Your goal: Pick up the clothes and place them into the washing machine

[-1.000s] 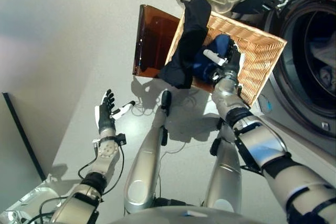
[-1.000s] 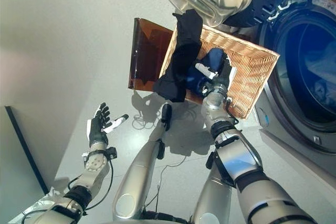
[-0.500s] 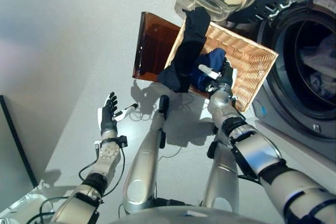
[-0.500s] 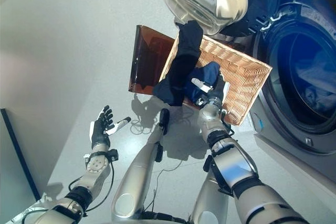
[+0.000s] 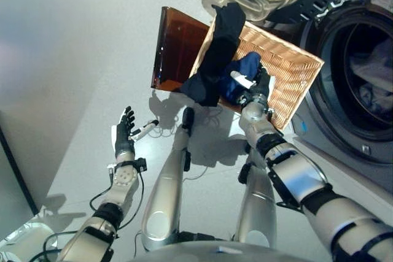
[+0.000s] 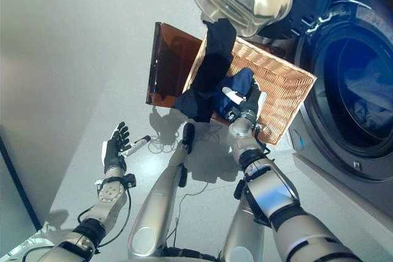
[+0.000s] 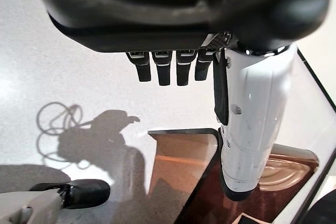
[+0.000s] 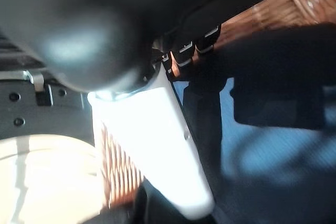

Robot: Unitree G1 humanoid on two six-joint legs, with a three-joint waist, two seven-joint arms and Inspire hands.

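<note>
The right hand (image 5: 258, 90) is reaching into the wicker laundry basket (image 5: 293, 72), its fingers lying on the blue garment (image 5: 241, 75); whether they are clamped on the cloth I cannot tell. A black garment (image 5: 216, 59) is hanging over the basket's rim at 9 o'clock of the hand, trailing toward the floor (image 5: 80, 47). A brown translucent lid (image 5: 175, 47) is leaning beside the basket. At 3 o'clock the washing machine (image 5: 353, 84) is standing open, laundry inside. The left hand (image 5: 124, 136) is hovering over the floor at 7 o'clock, its fingers spread apart and holding nothing.
</note>
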